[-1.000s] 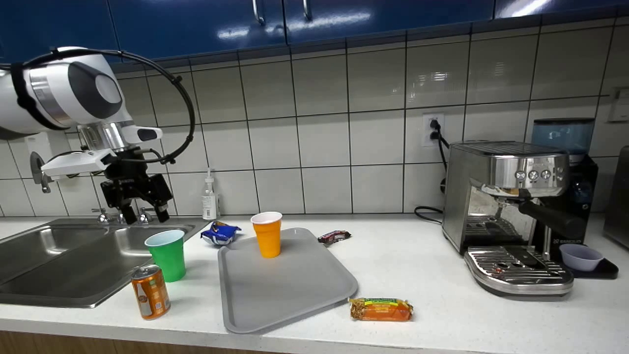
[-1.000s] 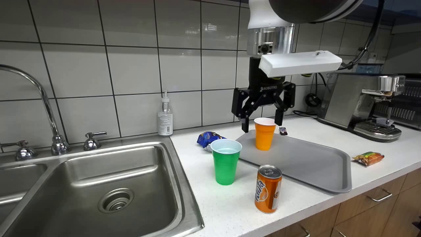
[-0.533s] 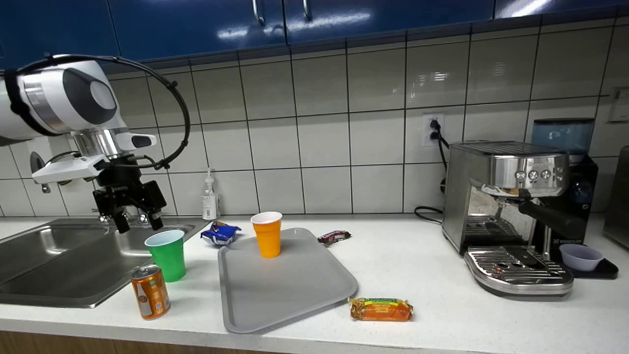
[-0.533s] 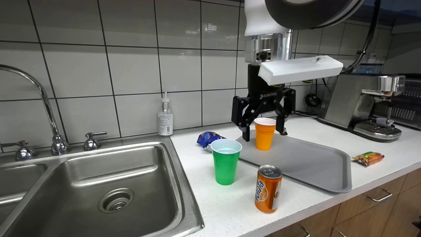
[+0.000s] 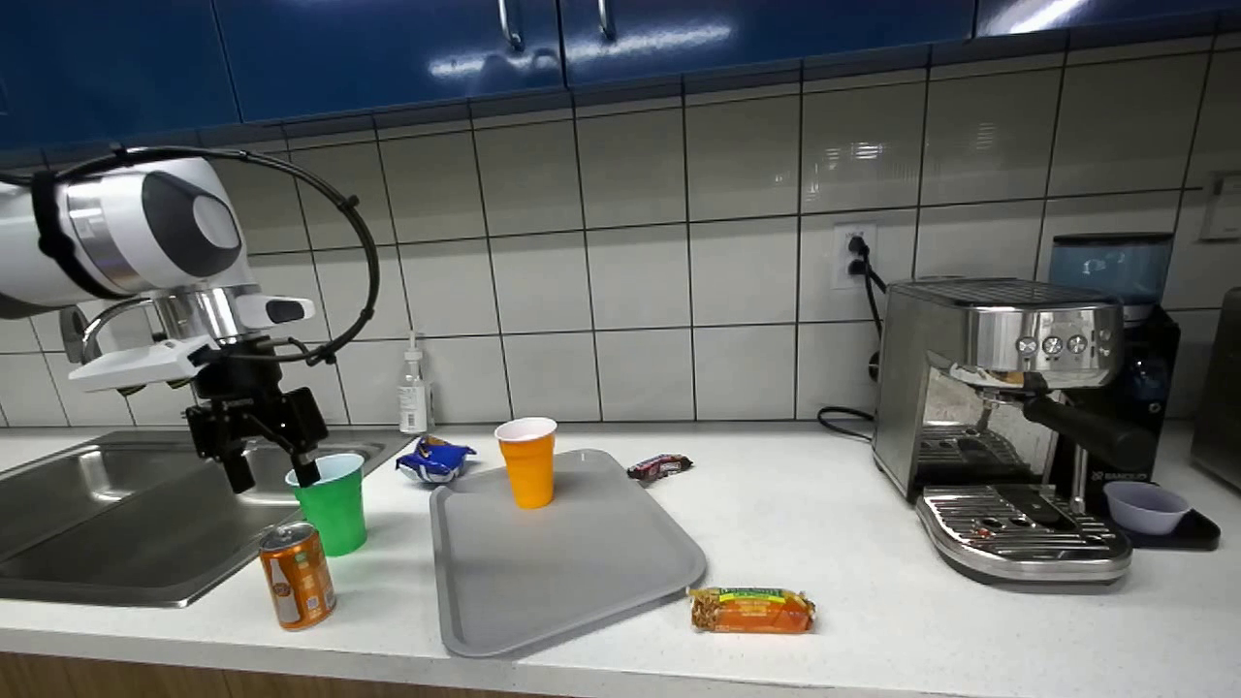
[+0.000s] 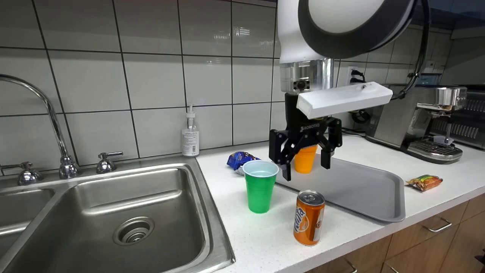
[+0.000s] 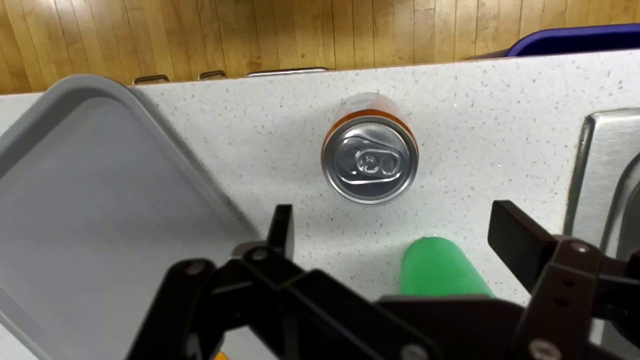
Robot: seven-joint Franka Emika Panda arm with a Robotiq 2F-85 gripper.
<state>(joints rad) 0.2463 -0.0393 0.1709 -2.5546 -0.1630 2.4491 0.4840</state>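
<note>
We find the jaws spread wide, hanging above the bench [image 6: 250, 242] near an orange can [image 6: 308, 220] and a green cup [image 6: 260, 191] (both upright). Close to these we see a gray tray [image 6: 360, 189] bearing an orange cup [image 6: 304, 162]; a blue packet [image 6: 239, 159] lies behind the green cup.

In exterior view, vantage lay before counter [image 5: 834, 523], roughly square to tiled wall [image 5: 640, 281], back far enough for blue cabinets [image 5: 388, 48]. In exterior view, vantage lay close above sink [image 6: 216, 231] — angled along counter. Both exterior views shared tray [image 6: 360, 189], coffee machine [image 5: 999, 417]. Wrist view looked down past gripper [image 7: 392, 212] — close over can [image 7: 370, 160].
</note>
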